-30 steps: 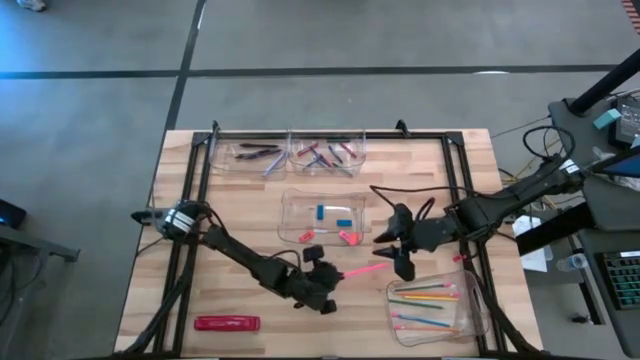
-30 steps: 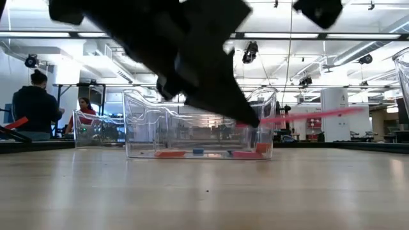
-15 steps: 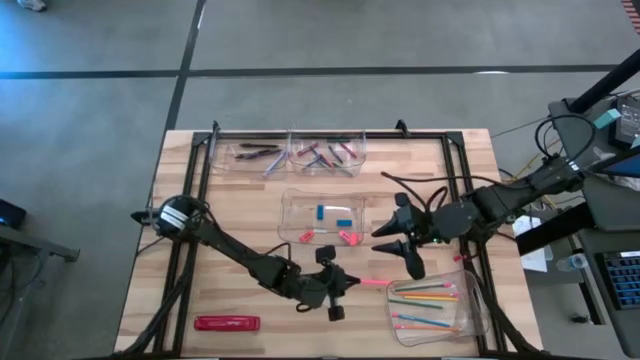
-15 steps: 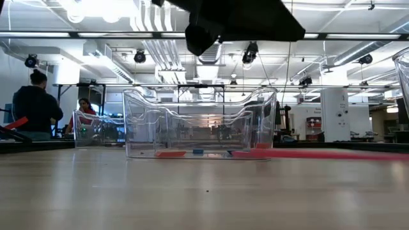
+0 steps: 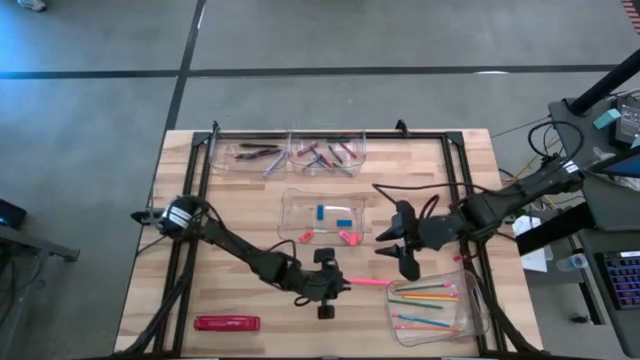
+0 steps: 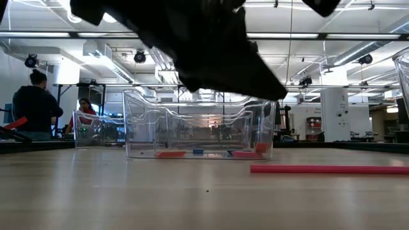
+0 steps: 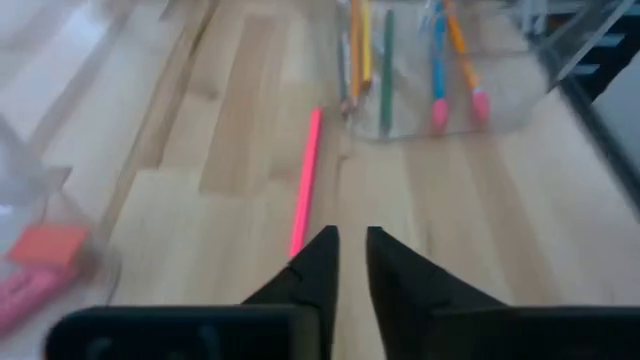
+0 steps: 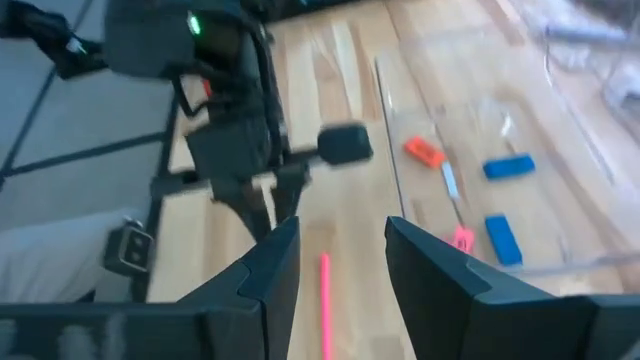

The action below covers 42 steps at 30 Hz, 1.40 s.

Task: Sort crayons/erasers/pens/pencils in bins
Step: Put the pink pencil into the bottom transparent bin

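We see even, bright overhead light on the table (image 5: 240,200), with only faint shadows, and ceiling lamps (image 6: 89,7) glare white in the low view. Both wrist views are soft with blur, and the arm (image 6: 192,45) close to the low camera is a dark, unfocused mass.

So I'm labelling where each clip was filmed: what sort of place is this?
Most likely a large robotics lab or open workshop hall. The low view shows exposed ceiling ducts and strip lights and a person at a workstation beyond; the high view shows the wooden table on a bare concrete floor.
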### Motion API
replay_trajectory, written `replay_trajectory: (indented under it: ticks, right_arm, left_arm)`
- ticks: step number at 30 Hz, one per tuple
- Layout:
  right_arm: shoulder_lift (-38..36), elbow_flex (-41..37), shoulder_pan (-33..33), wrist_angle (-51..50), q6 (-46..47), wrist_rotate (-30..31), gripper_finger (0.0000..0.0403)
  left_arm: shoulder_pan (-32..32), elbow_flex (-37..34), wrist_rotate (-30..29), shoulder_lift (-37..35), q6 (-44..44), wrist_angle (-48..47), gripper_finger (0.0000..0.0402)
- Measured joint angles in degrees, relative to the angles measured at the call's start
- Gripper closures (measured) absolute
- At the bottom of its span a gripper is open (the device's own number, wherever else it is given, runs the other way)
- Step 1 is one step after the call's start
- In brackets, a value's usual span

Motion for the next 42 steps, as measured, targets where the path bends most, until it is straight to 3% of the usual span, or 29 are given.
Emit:
replay_trajectory:
  ticks: [10,20,25,32,42]
  right_arm:
    - [0.07,-4.96,0.0,0.11,2.46,-0.34,0.0264]
    - [0.09,-4.94,0.0,0.94,2.26,-0.23,0.0264]
    - [0.11,-4.99,0.0,0.98,2.24,-0.21,0.0264]
    - [0.11,-5.01,-0.02,1.01,2.13,0.01,0.0264]
    - [0.11,-5.01,-0.02,1.09,2.18,0.01,0.0264]
  left_arm:
    - [0.47,-4.24,-0.01,1.27,-1.76,1.52,0.0252]
    - [2.12,-2.1,0.23,7.98,-3.29,4.31,0.024]
    - [3.0,-3.13,-0.15,8.2,-4.32,2.11,0.0272]
    - [3.36,-3.72,-0.16,8.23,-4.84,-0.29,0.0386]
    - [2.71,-3.98,-0.1,5.96,-5.78,-2.09,0.0398]
